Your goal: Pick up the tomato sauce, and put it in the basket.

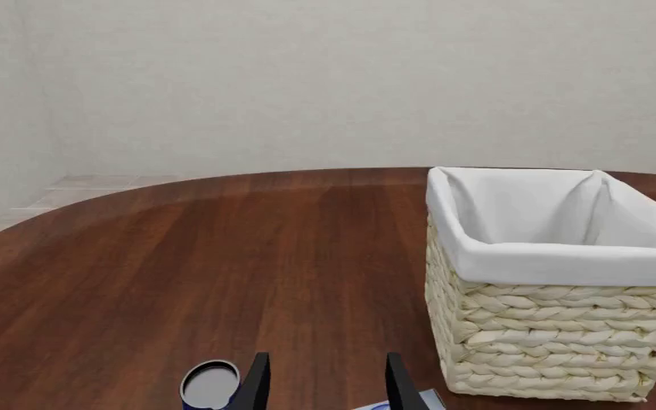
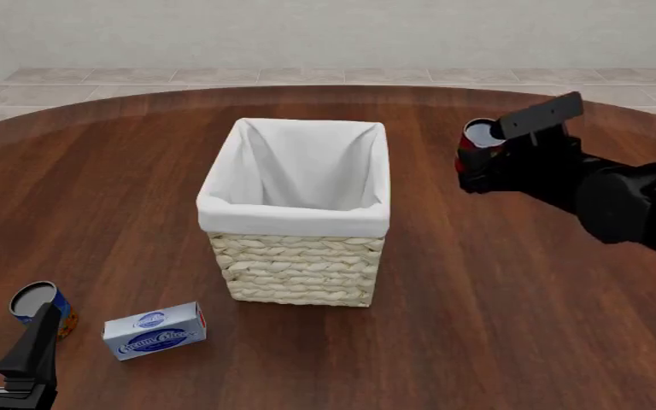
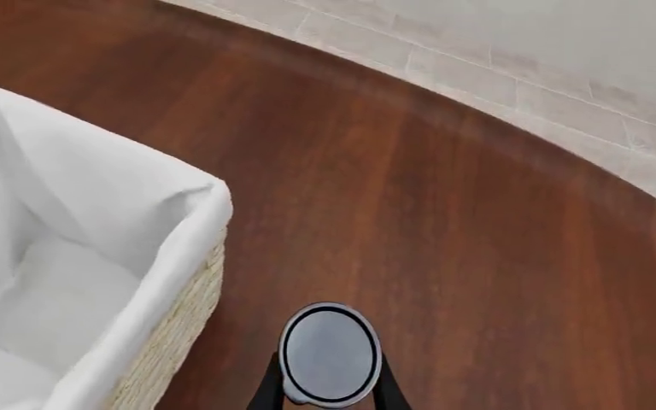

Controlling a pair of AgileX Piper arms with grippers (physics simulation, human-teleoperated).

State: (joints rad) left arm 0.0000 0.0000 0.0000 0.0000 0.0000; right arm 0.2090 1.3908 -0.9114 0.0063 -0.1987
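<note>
Down at the near edge, around seven o'clock, the left gripper (image 2: 9,363) hangs with fingers spread and nothing between them, beside a blue-and-orange can (image 2: 41,307) and a blue-and-white box (image 2: 155,330) whose script is too small to read. At two o'clock the right gripper (image 2: 473,162) clamps the tomato sauce (image 2: 478,141), lifted off the table (image 2: 511,316), right of the basket (image 2: 296,256).

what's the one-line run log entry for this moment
phase: carry | right gripper: shut on tomato sauce, lifted, right of basket | left gripper: open, idle near blue-and-orange can | sauce not yet in basket
</note>
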